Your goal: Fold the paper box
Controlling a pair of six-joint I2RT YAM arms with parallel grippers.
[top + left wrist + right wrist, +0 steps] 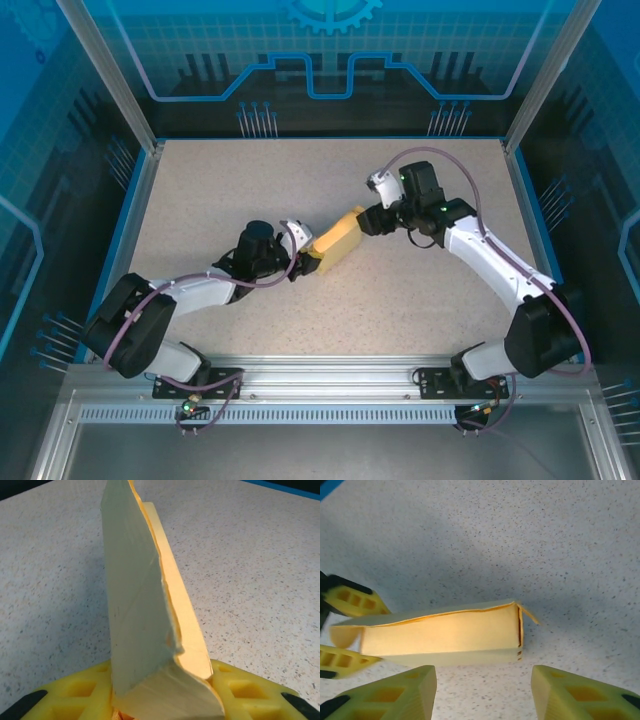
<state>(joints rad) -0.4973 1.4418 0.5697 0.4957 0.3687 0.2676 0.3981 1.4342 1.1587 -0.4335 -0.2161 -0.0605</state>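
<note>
The paper box (337,240) is a pale yellow, nearly closed long box in the middle of the table. My left gripper (308,262) is shut on its near-left end; in the left wrist view the box (150,610) rises from between the yellow fingers (80,690), with a curled flap at its base. My right gripper (372,222) hangs at the box's far-right end, open. In the right wrist view the box (445,632) lies just beyond the right gripper (482,692), apart from both fingertips, and the left arm's fingers (352,602) clamp its left end.
The speckled beige tabletop (250,190) has a raised blue rim (320,140) at the back and sides. Aluminium frame posts (110,75) stand at the back corners. A metal rail (330,375) runs along the near edge.
</note>
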